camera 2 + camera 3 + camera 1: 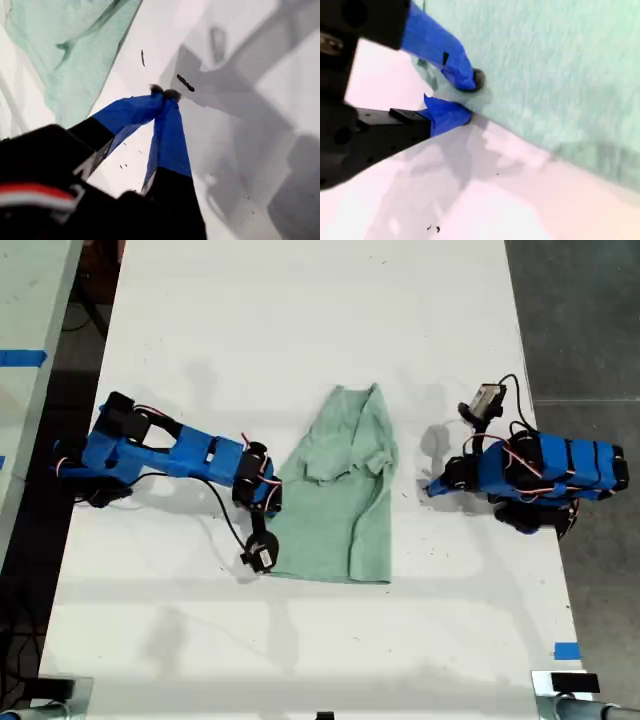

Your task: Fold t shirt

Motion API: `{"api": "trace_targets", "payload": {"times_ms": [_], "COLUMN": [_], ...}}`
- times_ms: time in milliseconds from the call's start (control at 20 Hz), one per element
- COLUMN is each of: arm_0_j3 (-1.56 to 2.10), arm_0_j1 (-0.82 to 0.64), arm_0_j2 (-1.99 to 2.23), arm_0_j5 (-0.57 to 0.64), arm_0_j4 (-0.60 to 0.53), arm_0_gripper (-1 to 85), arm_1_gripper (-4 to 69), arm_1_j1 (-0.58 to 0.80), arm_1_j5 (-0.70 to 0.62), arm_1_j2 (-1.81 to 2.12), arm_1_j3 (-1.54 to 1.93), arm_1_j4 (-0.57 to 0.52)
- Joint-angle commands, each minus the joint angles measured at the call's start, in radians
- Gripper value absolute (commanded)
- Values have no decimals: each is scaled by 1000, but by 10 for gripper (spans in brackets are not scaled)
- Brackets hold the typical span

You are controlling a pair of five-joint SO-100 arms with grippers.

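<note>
Second pincer (467, 100) straddling t shirt (550, 65) edge (exterior view hides it).

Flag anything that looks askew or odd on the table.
The t shirt lies crooked and half-folded, with a bunched lump near its middle and uneven edges. My second gripper sits open at its edge; my first gripper is shut beside it, on bare table.

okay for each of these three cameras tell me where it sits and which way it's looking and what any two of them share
Exterior view: overhead, looking down at the white table, t shirt and both blue arms.
First wrist view: on my first gripper, tips together over bare table, shirt beyond.
Second wrist view: on my second gripper, jaws straddling the shirt's edge.
Shared: all three show the mint shirt and table.
</note>
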Motion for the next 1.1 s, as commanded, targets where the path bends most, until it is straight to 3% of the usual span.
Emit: {"api": "trace_targets", "payload": {"times_ms": [0,400,550,1050], "arm_0_j3": [-17,-94,-249,-322], "arm_0_j1": [-8,23,14,-83], "arm_0_j2": [0,183,176,11], "arm_0_j5": [-2,-84,38,310], "arm_0_j4": [14,121,109,-304], "arm_0_gripper": [-1,-1,-1,-1], "arm_1_gripper": [-8,-8,-8,-8], "arm_1_j1": [-11,-11,-11,-11], "arm_1_j5": [3,3,3,0], "arm_1_j2": [11,11,11,11], "arm_1_j3": [20,20,20,20], "arm_1_j4": [-5,-5,-5,-5]}}
